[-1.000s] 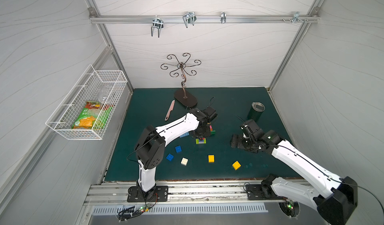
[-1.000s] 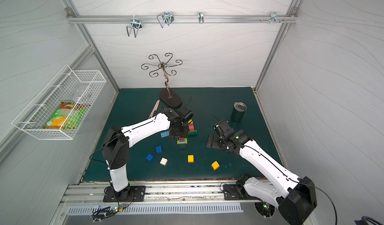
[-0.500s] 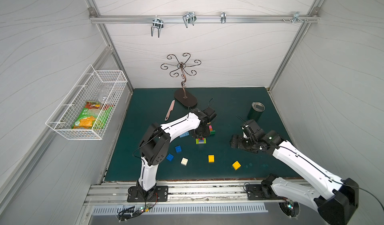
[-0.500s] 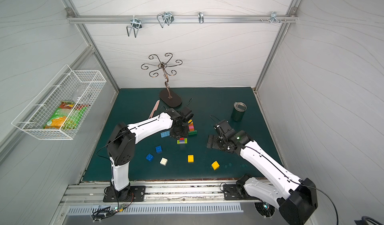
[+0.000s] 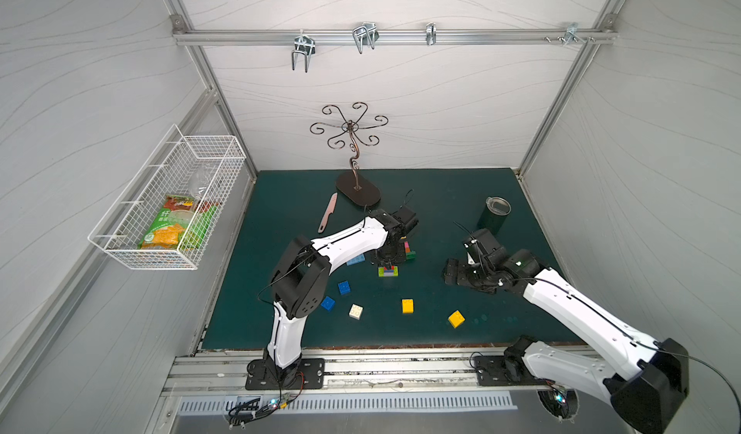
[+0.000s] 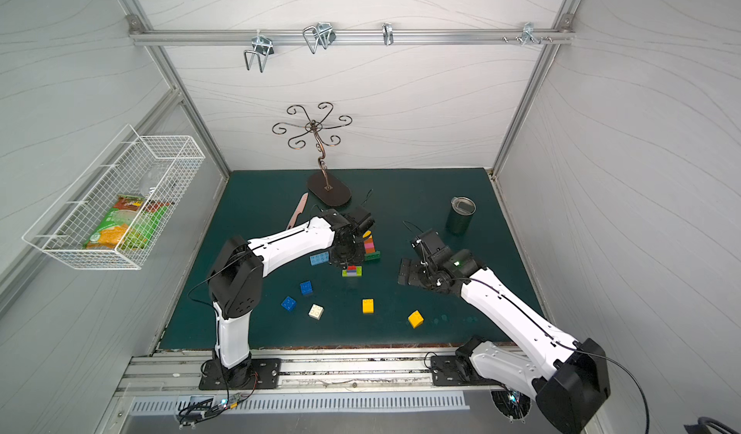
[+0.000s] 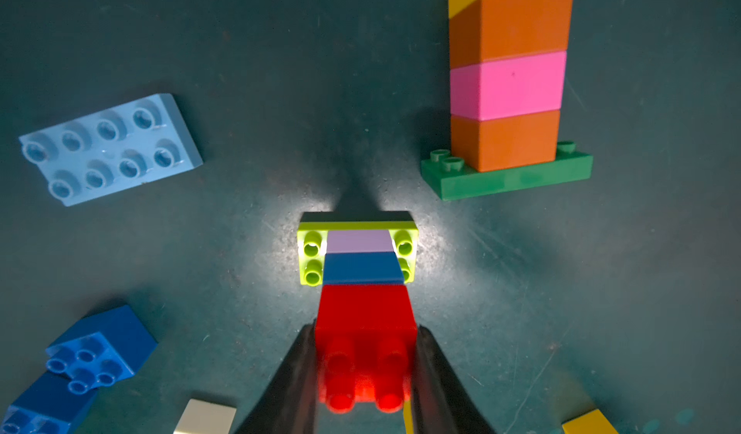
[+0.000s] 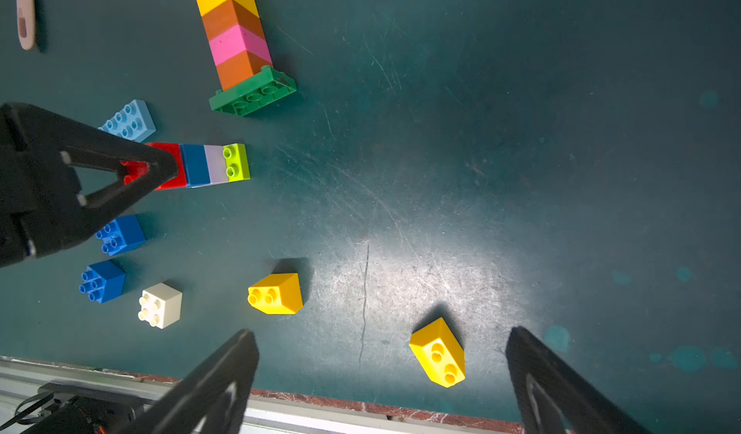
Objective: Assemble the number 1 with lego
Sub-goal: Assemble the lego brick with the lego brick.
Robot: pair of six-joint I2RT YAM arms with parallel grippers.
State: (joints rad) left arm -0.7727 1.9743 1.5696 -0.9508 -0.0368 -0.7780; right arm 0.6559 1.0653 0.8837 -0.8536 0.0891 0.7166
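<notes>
A short lego stack (image 5: 388, 271) stands mid-mat: lime base, lilac, blue, and a red brick (image 7: 365, 323) on top. My left gripper (image 7: 365, 372) comes down from above and is shut on that red brick, one finger on each side. Just behind stands a taller lego tower (image 7: 509, 83) of orange, pink, orange and yellow on a dark-green base. My right gripper (image 8: 381, 372) hangs open above the mat to the right, holding nothing; a loose yellow brick (image 8: 439, 352) lies below it.
Loose bricks lie around: a light-blue plate (image 7: 110, 147), two blue squares (image 5: 344, 287) (image 5: 328, 303), a white one (image 5: 355, 311), a yellow one (image 5: 407, 306). Further back are a pink knife (image 5: 328, 211), a metal stand (image 5: 357, 187) and a dark cup (image 5: 494, 213).
The left arm's elbow has shifted slightly to the right while its gripper stays on the stack. The right arm has hardly moved.
</notes>
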